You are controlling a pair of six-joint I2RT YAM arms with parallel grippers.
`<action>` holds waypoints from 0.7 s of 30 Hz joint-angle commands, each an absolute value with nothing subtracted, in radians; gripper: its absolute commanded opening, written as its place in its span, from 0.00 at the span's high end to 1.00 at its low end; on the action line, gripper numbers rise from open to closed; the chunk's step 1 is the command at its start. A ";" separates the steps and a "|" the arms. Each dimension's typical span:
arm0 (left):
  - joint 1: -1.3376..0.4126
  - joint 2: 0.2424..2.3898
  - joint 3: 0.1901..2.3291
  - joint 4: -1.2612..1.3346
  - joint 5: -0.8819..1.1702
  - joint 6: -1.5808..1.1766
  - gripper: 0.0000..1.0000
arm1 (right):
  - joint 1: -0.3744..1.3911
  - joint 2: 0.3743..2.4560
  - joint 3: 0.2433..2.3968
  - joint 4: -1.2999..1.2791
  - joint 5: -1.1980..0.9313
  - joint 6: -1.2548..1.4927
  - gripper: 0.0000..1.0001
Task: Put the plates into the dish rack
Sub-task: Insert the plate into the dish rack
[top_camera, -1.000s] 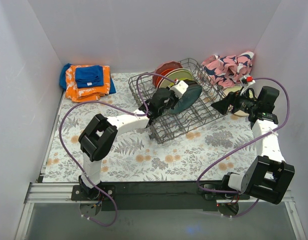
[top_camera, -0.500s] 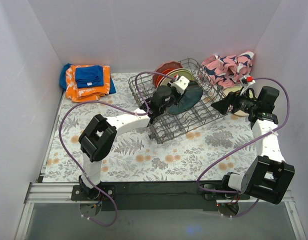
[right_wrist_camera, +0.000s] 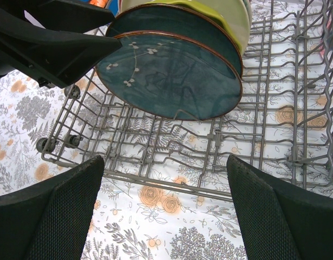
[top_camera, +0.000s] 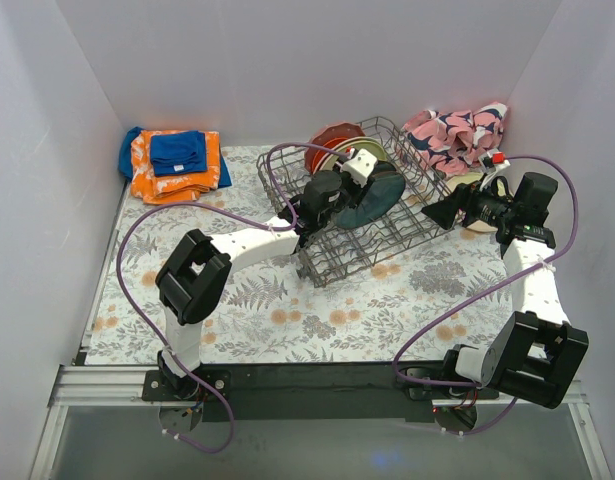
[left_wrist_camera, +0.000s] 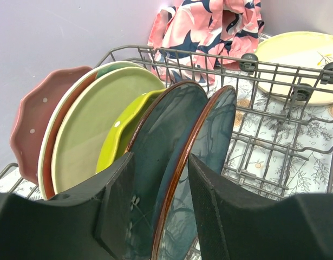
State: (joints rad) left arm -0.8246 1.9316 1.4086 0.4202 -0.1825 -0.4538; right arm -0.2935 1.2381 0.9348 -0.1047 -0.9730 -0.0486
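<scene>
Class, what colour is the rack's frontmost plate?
The plate is dark teal; clearest in right wrist view.

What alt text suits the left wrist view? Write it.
The left gripper, fingers apart, straddles the rim of a dark teal plate upright in the dish rack. Behind it stand a second teal plate, a lime plate, a pale green plate and a pink plate.

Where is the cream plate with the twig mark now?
Left wrist view, upper right: the cream plate lies flat just beyond the dish rack, beside the pink cloth.
</scene>
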 commanded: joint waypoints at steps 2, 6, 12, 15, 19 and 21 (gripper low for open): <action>-0.834 1.839 1.413 0.446 -0.199 -0.460 0.57 | -0.298 1.233 0.939 -0.078 -0.992 -0.043 0.02; -0.838 1.838 1.411 0.443 -0.198 -0.457 0.55 | -0.296 1.235 0.939 -0.077 -0.992 -0.043 0.02; -0.842 1.832 1.401 0.428 -0.175 -0.454 0.54 | -0.298 1.236 0.937 -0.077 -0.992 -0.043 0.02; -0.847 1.827 1.382 0.433 -0.164 -0.453 0.53 | -0.296 1.238 0.939 -0.077 -0.994 -0.041 0.02; -0.848 1.829 1.374 0.430 -0.153 -0.446 0.52 | -0.296 1.236 0.937 -0.077 -0.996 -0.041 0.02; -0.850 1.827 1.374 0.426 -0.144 -0.443 0.52 | -0.298 1.238 0.939 -0.077 -0.994 -0.041 0.02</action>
